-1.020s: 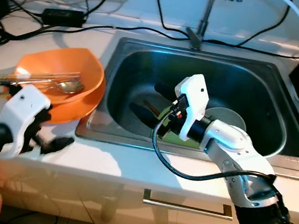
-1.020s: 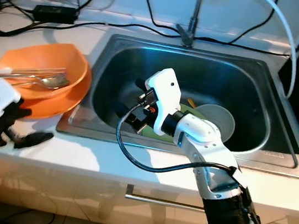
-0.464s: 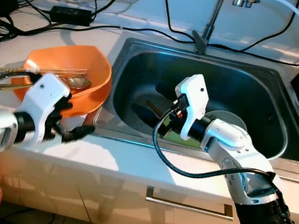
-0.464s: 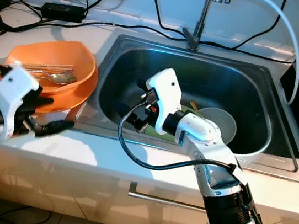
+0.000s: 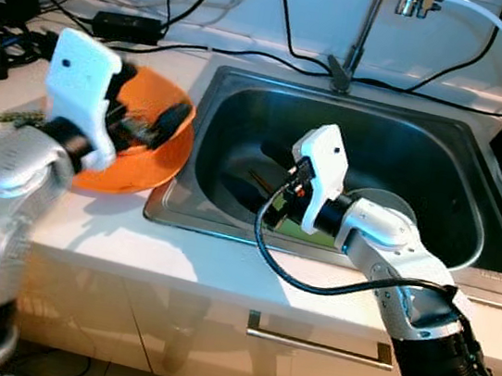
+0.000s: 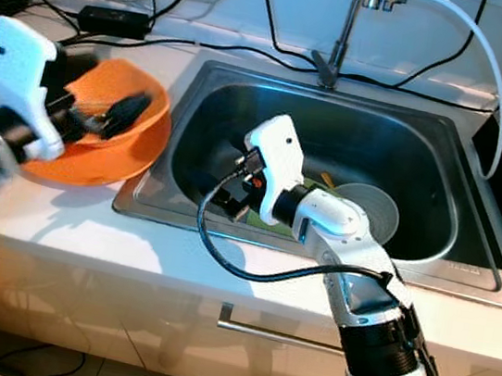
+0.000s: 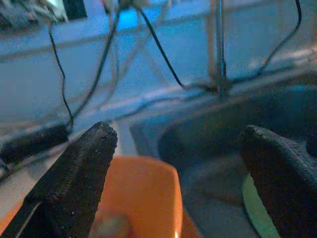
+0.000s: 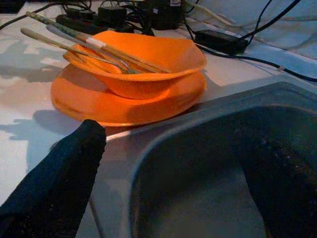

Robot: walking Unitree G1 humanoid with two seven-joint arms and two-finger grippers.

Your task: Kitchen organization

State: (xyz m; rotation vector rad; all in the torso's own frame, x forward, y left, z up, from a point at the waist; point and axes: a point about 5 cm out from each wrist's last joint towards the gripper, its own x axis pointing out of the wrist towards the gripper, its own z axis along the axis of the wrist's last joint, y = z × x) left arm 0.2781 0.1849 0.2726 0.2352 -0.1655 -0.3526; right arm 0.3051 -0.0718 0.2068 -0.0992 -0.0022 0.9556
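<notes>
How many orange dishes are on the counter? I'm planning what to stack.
2: an orange bowl holding utensils, sitting on an orange plate, both on the counter beside the sink. More could be hidden underneath.

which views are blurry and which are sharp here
Left eye view: the raised left arm is motion-smeared by the orange bowl, while the sink is crisp. Left wrist view: soft and blue-tinted throughout, left claw open. Right wrist view: bowl sharp, plate too; the near fingers are dark and unfocused.
</notes>
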